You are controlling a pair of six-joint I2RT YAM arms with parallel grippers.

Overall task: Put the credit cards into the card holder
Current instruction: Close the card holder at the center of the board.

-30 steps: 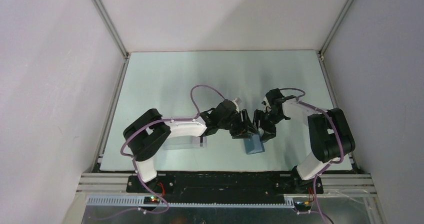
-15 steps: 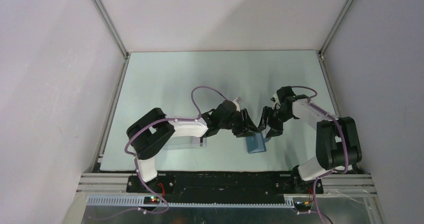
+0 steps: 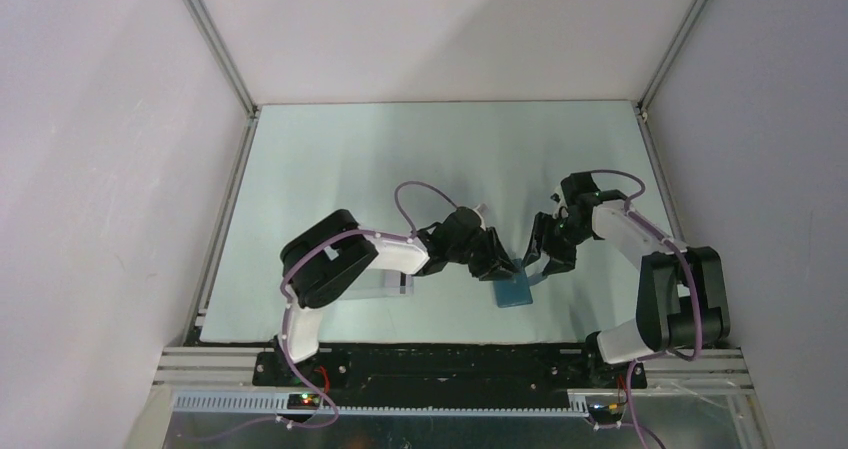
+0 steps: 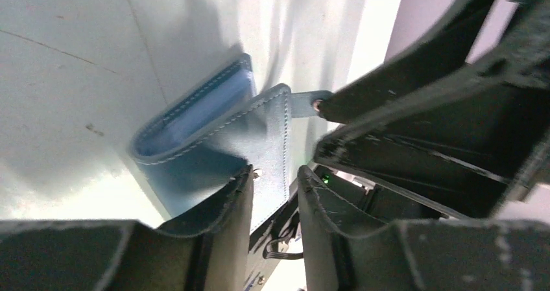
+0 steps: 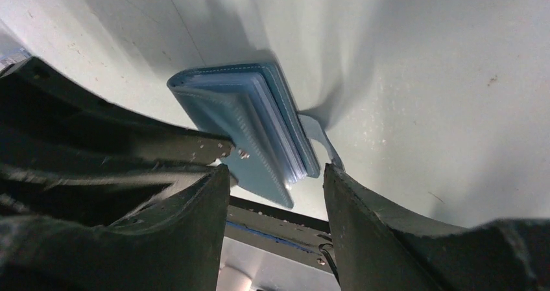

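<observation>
The teal card holder (image 3: 512,291) lies on the table near the front, between both grippers. In the left wrist view its cover (image 4: 269,135) stands lifted off the sleeves (image 4: 194,109). My left gripper (image 4: 275,174) has the cover's lower corner between its fingers, against one finger and with a gap to the other. My right gripper (image 5: 275,171) is open just short of the card holder (image 5: 246,119), and one of its fingers (image 4: 389,70) touches the clasp tab (image 4: 303,102). Clear sleeves (image 5: 285,142) fan out inside. The credit cards are out of view.
A clear plastic box (image 3: 385,287) sits under my left forearm at the front left. The black base rail (image 3: 450,364) runs along the near edge. Frame posts and white walls close in the table on three sides.
My left gripper's jaws have narrowed around the cover and its arm has dipped a little. My right gripper has drawn back a little to the right, but is still at the card holder.
</observation>
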